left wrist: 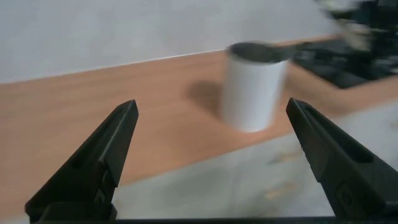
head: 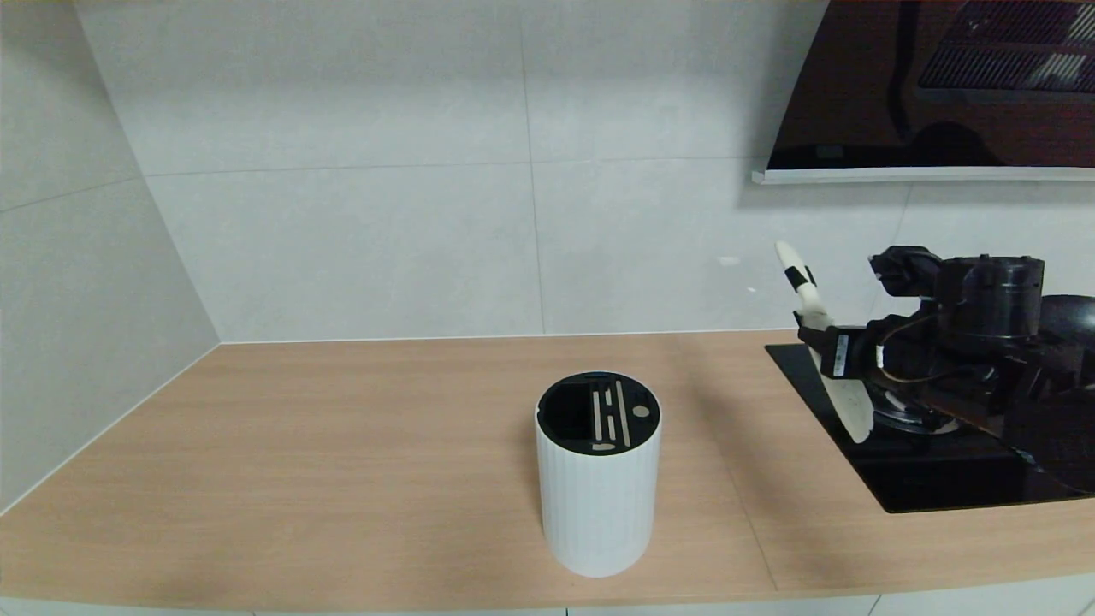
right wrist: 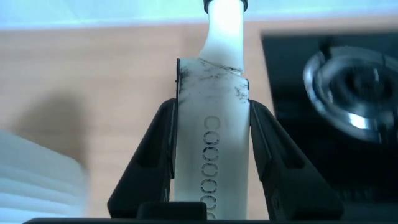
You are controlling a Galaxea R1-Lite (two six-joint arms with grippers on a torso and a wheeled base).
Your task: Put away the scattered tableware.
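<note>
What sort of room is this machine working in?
Most likely a home kitchen: a wooden countertop, a black cooktop with a burner, an extractor hood above, and a slotted knife holder. The right pincer holds a knife.

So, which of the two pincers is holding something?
The right pincer, shut on the white knife; the left pincer is open and empty.

Cream-white knife is flecked w/ black; ring marks are printed along blade, black band on handle. White holder is ribbed, top black. Worktop is grained, light wood.
</note>
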